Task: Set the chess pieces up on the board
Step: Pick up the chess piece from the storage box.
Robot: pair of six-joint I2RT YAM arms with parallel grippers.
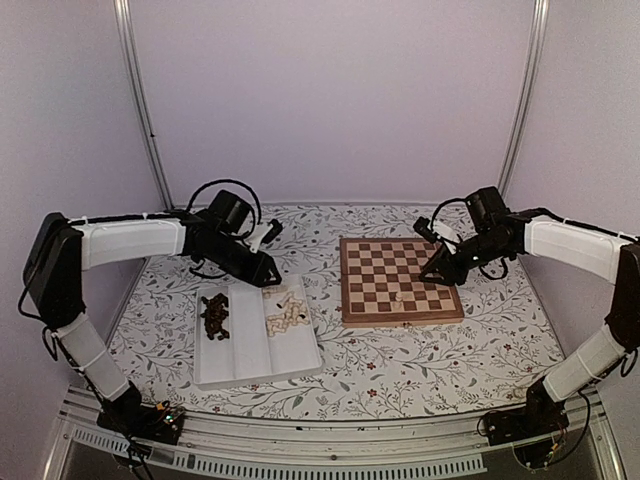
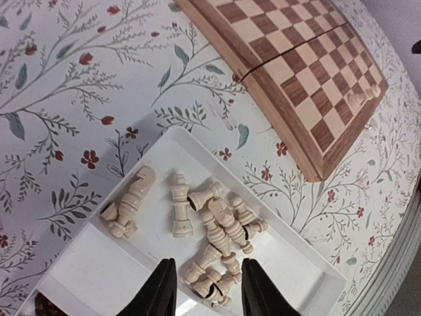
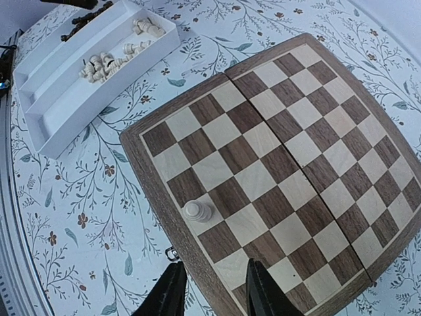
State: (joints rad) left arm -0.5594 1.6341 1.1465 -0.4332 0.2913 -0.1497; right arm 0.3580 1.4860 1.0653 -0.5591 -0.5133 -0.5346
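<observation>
A white three-compartment tray (image 1: pixel 248 345) lies on the table (image 1: pixel 420 350), whose cloth is printed with grey-green leafy sprigs and small red flowers, beneath pale walls (image 1: pixel 330 100).

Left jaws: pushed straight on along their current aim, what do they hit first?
Likely the heap of cream chess pieces in the white tray, lying just ahead of the open jaws. Depth is unclear; the tray floor would follow right after.
</observation>
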